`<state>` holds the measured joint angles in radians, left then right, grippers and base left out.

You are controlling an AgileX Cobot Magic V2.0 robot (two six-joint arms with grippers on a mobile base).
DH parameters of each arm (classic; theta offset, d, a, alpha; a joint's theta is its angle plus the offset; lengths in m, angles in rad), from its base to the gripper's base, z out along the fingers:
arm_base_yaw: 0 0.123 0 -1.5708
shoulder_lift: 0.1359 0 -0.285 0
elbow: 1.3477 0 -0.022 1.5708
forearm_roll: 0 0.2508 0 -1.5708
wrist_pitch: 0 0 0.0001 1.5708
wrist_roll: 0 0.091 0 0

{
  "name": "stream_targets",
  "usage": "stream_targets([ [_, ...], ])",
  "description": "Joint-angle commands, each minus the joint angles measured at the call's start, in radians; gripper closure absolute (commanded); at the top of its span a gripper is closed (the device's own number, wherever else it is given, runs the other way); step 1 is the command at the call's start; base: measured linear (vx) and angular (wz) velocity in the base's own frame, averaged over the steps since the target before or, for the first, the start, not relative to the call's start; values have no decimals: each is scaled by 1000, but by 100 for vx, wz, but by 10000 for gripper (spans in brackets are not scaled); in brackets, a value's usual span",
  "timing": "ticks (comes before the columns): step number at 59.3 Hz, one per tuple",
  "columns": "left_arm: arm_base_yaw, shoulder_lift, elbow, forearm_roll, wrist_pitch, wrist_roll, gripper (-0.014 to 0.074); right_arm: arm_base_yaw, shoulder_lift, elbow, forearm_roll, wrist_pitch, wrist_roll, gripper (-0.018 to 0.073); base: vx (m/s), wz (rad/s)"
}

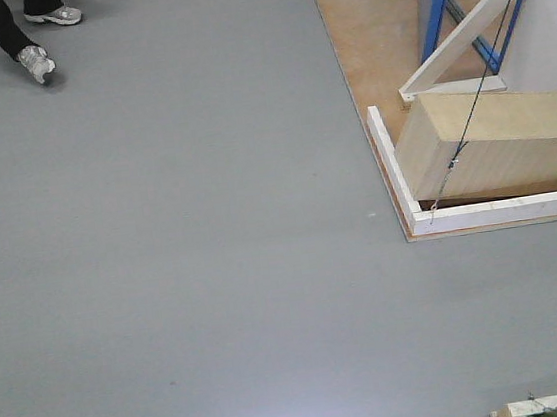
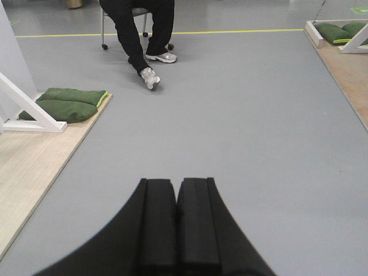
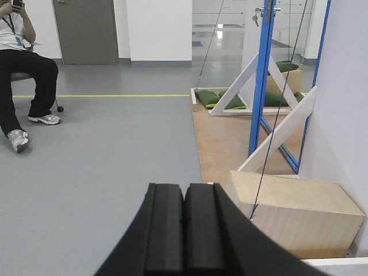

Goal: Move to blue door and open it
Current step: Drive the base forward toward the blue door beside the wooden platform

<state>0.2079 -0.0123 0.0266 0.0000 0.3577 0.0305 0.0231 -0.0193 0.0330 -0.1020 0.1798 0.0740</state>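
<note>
The blue door shows only edge-on, as a narrow bright-blue upright on the wooden platform ahead to the right, with a silver lever handle near its top. From the front view I see its lower blue edge at the top right. My left gripper is shut with nothing in it and points over bare grey floor. The right gripper is also shut on nothing, aimed toward the platform's near corner, well short of the door.
A plywood box sits on the platform behind a white kerb. White diagonal braces and a thin cord flank the door. A seated person is at left. Green cushions lie on another platform.
</note>
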Motion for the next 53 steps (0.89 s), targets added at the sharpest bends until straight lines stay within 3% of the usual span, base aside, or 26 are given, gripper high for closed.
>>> stream_targets([
  [1,-6,-17,6,0,-77,-3,526,-7,-6,16,-3,-85,-5,557,0,0],
  [53,-6,-17,6,0,-77,-3,526,-7,-9,16,-1,-82,-5,557,7,1],
])
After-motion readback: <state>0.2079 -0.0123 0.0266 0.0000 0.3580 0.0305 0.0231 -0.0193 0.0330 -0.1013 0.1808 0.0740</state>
